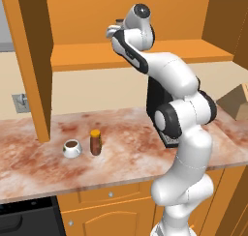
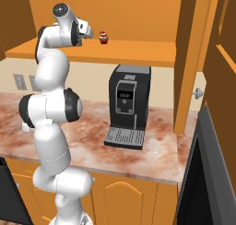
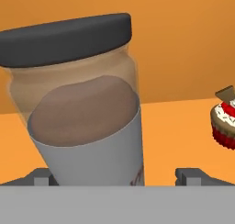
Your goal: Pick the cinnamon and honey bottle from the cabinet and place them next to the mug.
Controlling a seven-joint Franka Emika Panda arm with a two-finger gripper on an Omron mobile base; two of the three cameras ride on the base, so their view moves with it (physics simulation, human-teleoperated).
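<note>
Second pick in hand — honey bottle (image 1: 96, 142) already beside the mug (image 1: 71, 148) on the worktop (image 1: 126, 153); jaws fully open, holding nothing, straddling the cinnamon (image 3: 87, 126) on the cabinet (image 1: 97, 56) shelf — next, in judgement, close and lift clear.

Marbled reddish desk (image 1: 29, 157) over orange base cupboards (image 2: 129, 196), well below tool. Beige wall (image 1: 97, 90) with grey socket plate (image 1: 20, 103) behind. Black coffee machine (image 2: 126, 106) on desk. Dark appliance (image 1: 29, 220) under desk.
</note>
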